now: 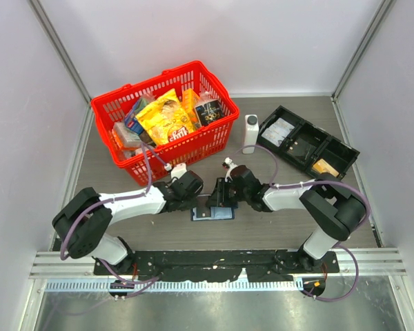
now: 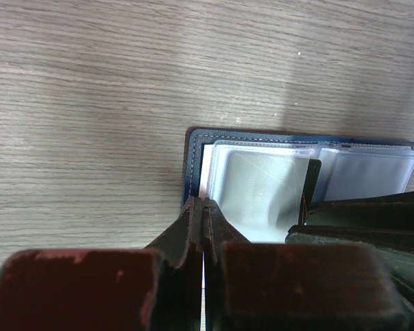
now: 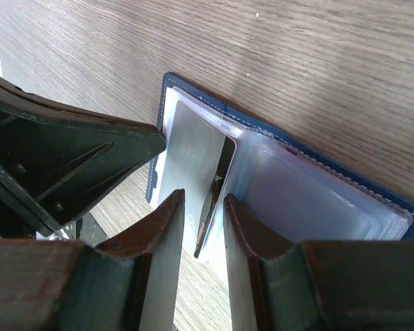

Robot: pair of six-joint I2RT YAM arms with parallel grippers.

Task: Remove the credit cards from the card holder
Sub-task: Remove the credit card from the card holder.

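The table carried a red basket full of packets at the back left and a black compartment tray at the back right. The card holder lay open and flat just in front of the basket, between my two wrists, its clear sleeves facing up. My left fingers were clenched together, their tips touching the left edge of the blue cover; whether they pinched its edge I could not tell. My right fingers stood a little apart, straddling the tilted edge of a grey-looking card that stuck partly out of a sleeve.
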